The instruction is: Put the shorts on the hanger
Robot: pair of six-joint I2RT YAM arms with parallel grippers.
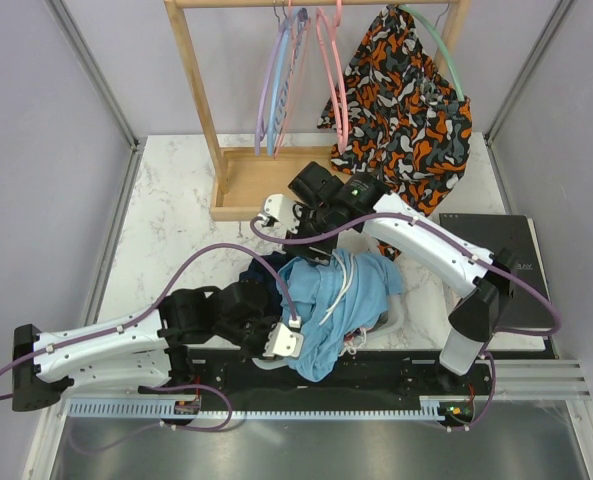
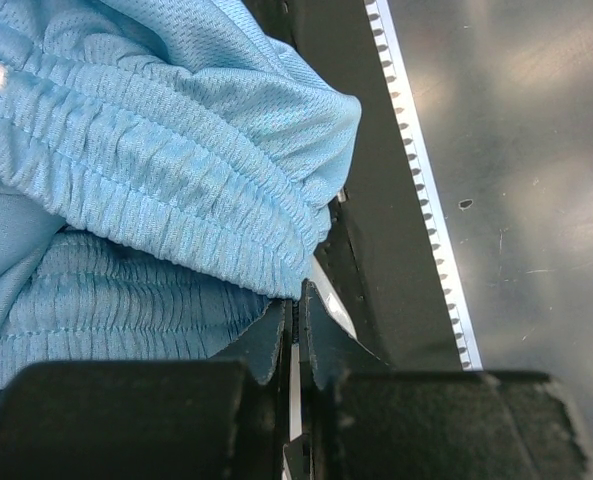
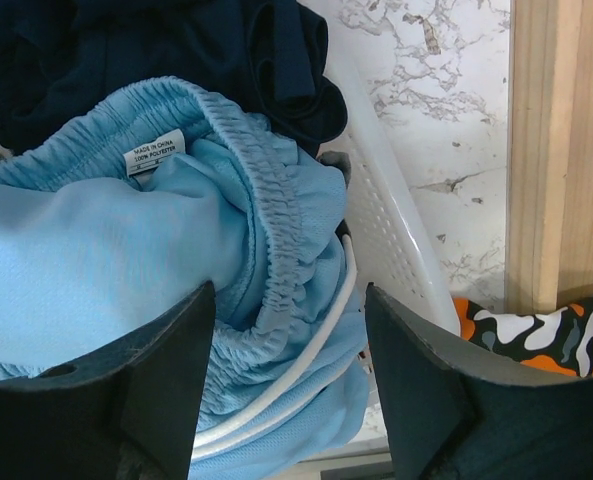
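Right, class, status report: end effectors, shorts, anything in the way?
Left end effector shut on shorts. Right end effector open around waistband. Hanger on rack. Navy clothing underneath.

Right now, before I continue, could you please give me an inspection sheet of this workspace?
Surface: marble table, partly covered.
Job's things: shorts heaped over a basket; pink hanger on the rack, bare.
Clutter: navy clothes beside the shorts; patterned garment on the green hanger.
Grippers: left gripper shut at the waistband, pinch unclear; right gripper open around the waistband.
Cables: purple cable looped over the clothes.
Surroundings: grey walls; black box at right.
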